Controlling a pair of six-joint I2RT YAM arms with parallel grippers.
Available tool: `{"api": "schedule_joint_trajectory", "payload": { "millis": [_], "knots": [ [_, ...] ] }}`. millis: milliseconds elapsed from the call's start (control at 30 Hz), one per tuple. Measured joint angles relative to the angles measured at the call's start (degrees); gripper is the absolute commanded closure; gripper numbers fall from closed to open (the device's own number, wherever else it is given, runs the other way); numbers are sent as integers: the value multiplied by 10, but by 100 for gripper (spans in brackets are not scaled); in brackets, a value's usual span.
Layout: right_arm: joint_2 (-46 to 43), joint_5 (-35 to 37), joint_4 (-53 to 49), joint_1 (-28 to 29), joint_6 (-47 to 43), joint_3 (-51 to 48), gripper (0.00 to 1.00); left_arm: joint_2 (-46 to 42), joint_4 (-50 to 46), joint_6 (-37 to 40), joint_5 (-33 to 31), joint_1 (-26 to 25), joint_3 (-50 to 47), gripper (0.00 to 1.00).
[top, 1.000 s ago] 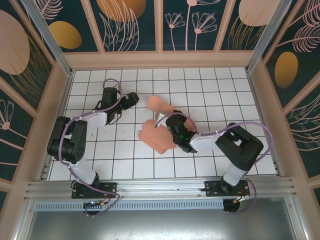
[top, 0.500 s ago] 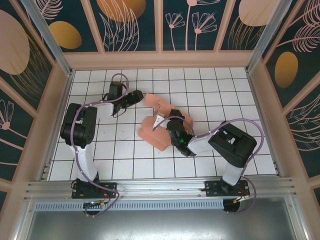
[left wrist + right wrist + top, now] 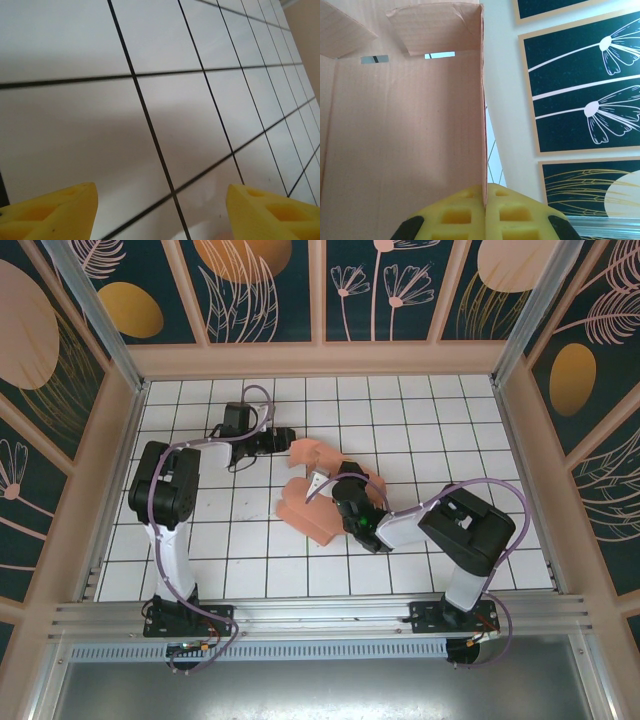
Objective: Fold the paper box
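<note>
Top external: one paper box [image 3: 306, 512]

left arm stretched forward, left claw [image 3: 161, 197] spread apart; right claw [image 3: 485, 195] pinched on the paper box [image 3: 405, 130].

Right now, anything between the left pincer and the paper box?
Nothing. The top view shows the left pincer just short of the paper box, with only bare tiled floor between them. The left wrist view agrees.

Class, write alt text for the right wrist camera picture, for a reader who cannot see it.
The right claw, yellow-tipped, pinches the edge of the pink paper box, seen close up with two flaps at its top. Dark flowered wall panels stand to the right.
</note>
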Motion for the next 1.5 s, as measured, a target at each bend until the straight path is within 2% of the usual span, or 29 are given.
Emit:
{"api": "schedule_joint_trajectory", "payload": {
  "millis": [167, 433, 767, 1033, 1233, 1500],
  "knots": [
    [0, 0, 0, -2, 0, 2, 100, -35, 18, 6, 10, -6, -62, 31],
    [0, -6, -9, -5, 3, 5, 100, -94, 118, 8, 26, -22, -164, 30],
    [0, -10, -37, -11, 30, 18, 100, -94, 170, 21, 29, -50, -181, 27],
    [0, -16, -58, -13, 41, 27, 100, -94, 181, 27, 30, -54, -190, 31],
    [0, -25, -75, -16, 48, 34, 100, -96, 182, 48, 27, -68, -191, 30],
    [0, -26, -90, -16, 60, 43, 100, -95, 174, 63, 7, -74, -182, 35]
  ]
}}
